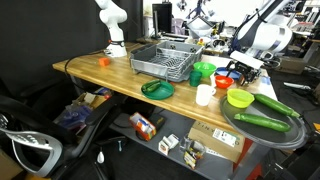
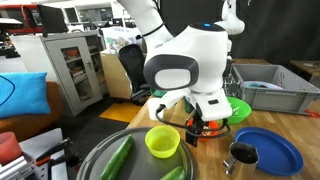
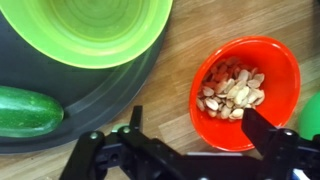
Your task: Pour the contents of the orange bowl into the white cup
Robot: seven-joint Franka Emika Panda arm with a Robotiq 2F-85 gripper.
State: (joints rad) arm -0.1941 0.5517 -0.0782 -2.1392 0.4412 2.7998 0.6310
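The approach is in hand: the claw (image 3: pixel 195 128) is held wide open and empty over the small round orange-red plastic bowl (image 3: pixel 245 90), which is filled with nut-like pieces and stands on the wooden bench (image 3: pixel 180 70) toward one end, beside the dark round tray (image 3: pixel 90 85). The small plain white cylindrical cup (image 1: pixel 204 95) stands near it. Next, the bowl's rim should be straddled and clamped, then lifted level

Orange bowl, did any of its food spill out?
No, nothing looks spilled. The orange bowl sits upright on the table, and the pieces are all inside it.
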